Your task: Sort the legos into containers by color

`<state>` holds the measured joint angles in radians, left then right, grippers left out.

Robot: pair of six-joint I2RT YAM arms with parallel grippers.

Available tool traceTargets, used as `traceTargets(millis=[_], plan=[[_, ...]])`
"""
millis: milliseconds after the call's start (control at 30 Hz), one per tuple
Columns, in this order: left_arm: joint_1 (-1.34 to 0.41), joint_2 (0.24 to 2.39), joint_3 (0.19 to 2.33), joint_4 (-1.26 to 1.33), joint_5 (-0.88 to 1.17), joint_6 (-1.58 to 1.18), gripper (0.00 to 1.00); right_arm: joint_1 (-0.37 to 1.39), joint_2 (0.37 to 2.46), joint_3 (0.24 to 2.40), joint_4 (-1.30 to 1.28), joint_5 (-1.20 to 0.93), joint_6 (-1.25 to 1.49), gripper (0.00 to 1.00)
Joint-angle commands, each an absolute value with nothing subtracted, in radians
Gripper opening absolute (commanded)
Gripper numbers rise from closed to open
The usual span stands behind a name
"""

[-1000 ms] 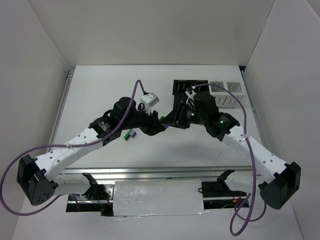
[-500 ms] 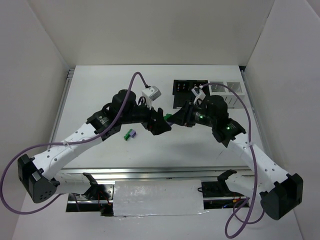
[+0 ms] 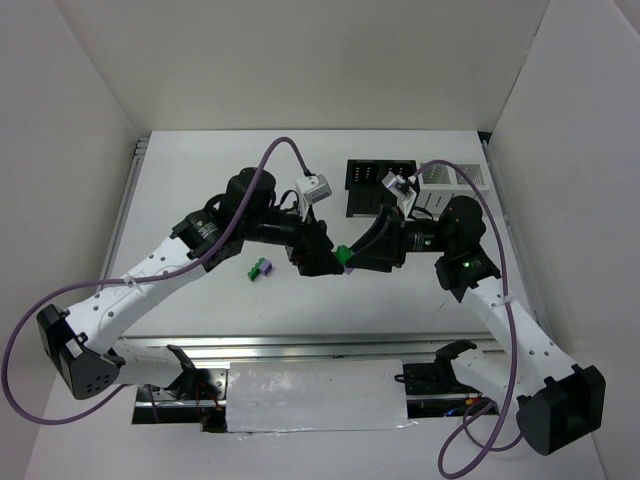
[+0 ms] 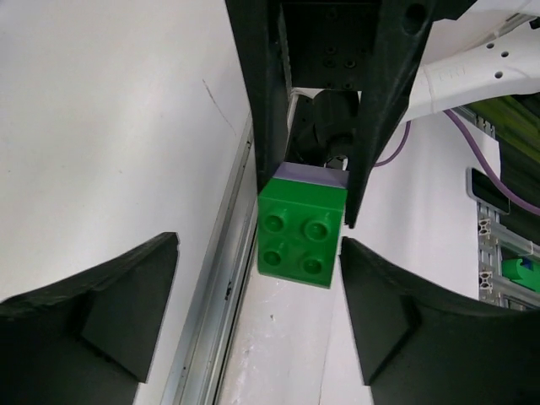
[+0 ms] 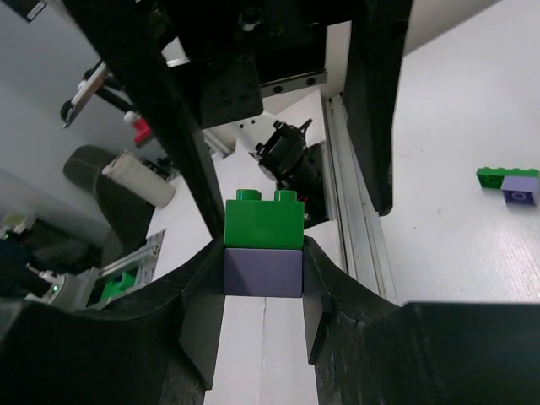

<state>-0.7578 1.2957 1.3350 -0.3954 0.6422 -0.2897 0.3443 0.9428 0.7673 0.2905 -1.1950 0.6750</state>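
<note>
Right gripper (image 5: pixel 262 257) jaws clamped on purple brick (image 5: pixel 263 273), green brick (image 4: pixel 302 238) stacked on it. Left gripper (image 4: pixel 257 274) jaws wide, straddling green, no contact. Pair drifted down-frame to centre, below containers (image 3: pixel 380 178). Likely pull-apart next.

left pincer (image 4: pixel 257 308) agape, opposite right pincer (image 5: pixel 263 283) tight on lego stack (image 5: pixel 263 243)

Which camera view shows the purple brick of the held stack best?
The right wrist view: the purple brick fills the middle, clamped in the right claw below the green brick. The left wrist view shows only a purple sliver behind the green studs; the top view shows only a small patch of it.
</note>
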Motion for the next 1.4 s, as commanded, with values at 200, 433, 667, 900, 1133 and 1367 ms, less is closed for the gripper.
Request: traceTargets(millis=[200, 433, 667, 900, 1133, 1367], plan=[[-0.759, 1.284, 1.319, -0.342, 0.678, -0.294, 0.68, 0.345, 0.922, 0.83, 0.212, -1.287, 0.562, 0.0], [-0.759, 1.315, 1.302, -0.247, 0.764, -0.351, 0.23, 0.347, 0.919, 0.848, 0.146, -1.282, 0.515, 0.0], [-0.744, 1.275, 1.299, -0.281, 0.516, -0.356, 0.0, 0.321, 0.931, 0.826, 0.063, -1.29, 0.424, 0.0], [-0.628, 1.167, 1.218, -0.198, 0.468, -0.433, 0.0, 0.301, 0.969, 0.798, 0.151, -1.272, 0.482, 0.0], [-0.592, 1.135, 1.204, -0.241, 0.355, -0.434, 0.0, 0.25, 0.982, 0.885, -0.093, -0.838, 0.436, 0.0], [-0.591, 1.126, 1.229, -0.376, 0.235, -0.385, 0.0, 0.143, 1.121, 1.09, -0.469, 0.071, 0.641, 0.0]])
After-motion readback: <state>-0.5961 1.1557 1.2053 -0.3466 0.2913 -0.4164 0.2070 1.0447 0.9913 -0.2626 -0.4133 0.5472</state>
